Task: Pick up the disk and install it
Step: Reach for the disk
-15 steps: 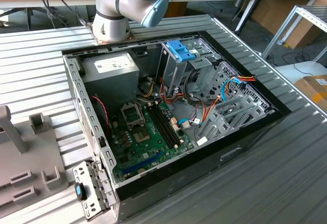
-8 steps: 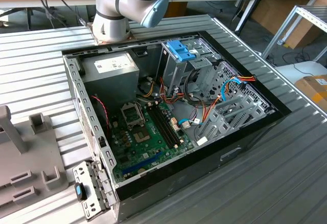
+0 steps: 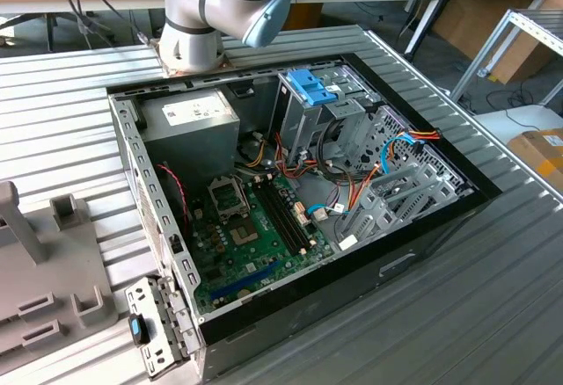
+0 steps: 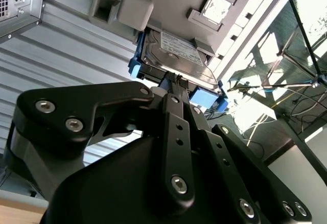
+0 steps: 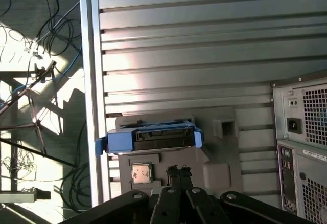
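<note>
Open computer case (image 3: 352,290) (motherboard (image 3: 255,244) exposed) on a ribbed metal table (image 3: 493,315).

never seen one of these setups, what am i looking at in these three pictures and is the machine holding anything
The machine is a grey robot arm standing on a ribbed metal table. The exterior view comes from a camera off the arm and looks down into an open computer case with its circuit board exposed. The two wrist views come from cameras riding on the arm, so the black shapes in them are its own gripper. Ahead of it, a grey moulded holder lies on the table. On it rests the disk, a black hard drive with blue rails. A small square chip sits in another pocket of the holder. The gripper is shut and holds nothing; its tips are well above the disk.
</note>
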Controlling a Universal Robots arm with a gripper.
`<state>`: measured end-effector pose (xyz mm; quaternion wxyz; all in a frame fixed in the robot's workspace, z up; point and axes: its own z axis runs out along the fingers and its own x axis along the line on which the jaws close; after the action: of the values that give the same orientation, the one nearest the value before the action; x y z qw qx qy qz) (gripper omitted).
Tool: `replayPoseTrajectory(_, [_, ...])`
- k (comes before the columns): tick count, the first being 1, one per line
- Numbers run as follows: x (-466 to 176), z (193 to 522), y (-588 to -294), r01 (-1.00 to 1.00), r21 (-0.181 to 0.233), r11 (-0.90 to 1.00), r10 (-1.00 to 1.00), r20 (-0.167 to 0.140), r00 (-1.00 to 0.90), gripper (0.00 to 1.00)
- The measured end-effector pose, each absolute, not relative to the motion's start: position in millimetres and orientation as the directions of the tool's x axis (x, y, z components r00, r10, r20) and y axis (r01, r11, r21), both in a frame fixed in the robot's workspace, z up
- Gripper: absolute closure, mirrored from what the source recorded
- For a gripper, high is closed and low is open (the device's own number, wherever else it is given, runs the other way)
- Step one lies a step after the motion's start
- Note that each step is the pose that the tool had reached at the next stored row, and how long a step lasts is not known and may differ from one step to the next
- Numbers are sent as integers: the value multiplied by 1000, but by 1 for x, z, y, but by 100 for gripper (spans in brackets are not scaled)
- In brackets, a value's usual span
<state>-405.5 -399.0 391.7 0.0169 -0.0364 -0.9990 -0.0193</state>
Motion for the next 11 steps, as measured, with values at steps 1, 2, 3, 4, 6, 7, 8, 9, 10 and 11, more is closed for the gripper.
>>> replayPoseTrajectory(1, [-405, 392, -399, 73, 37, 997, 72, 35, -997, 89])
replayPoseTrajectory(2, [-405, 392, -399, 66, 37, 997, 64, 35, -997, 89])
replayPoseTrajectory(3, [-405, 392, -399, 54, 37, 998, 53, 35, -998, 89])
replayPoseTrajectory(4, [-405, 392, -399, 18, 37, 999, 17, 35, -999, 89])
replayPoseTrajectory(6, [-405, 392, -399, 10, 37, 999, 9, 35, -999, 89])
replayPoseTrajectory(7, [-405, 392, -399, 10, 37, 999, 9, 35, -999, 89])
replayPoseTrajectory(8, [-406, 392, -398, 10, 37, 999, 9, 35, -999, 89])
replayPoseTrajectory(9, [-407, 392, -398, 10, 37, 999, 9, 35, -999, 89])
replayPoseTrajectory(10, [-409, 392, -396, 10, 37, 999, 9, 35, -999, 89])
replayPoseTrajectory(11, [-409, 392, -395, 10, 37, 999, 9, 35, -999, 89])
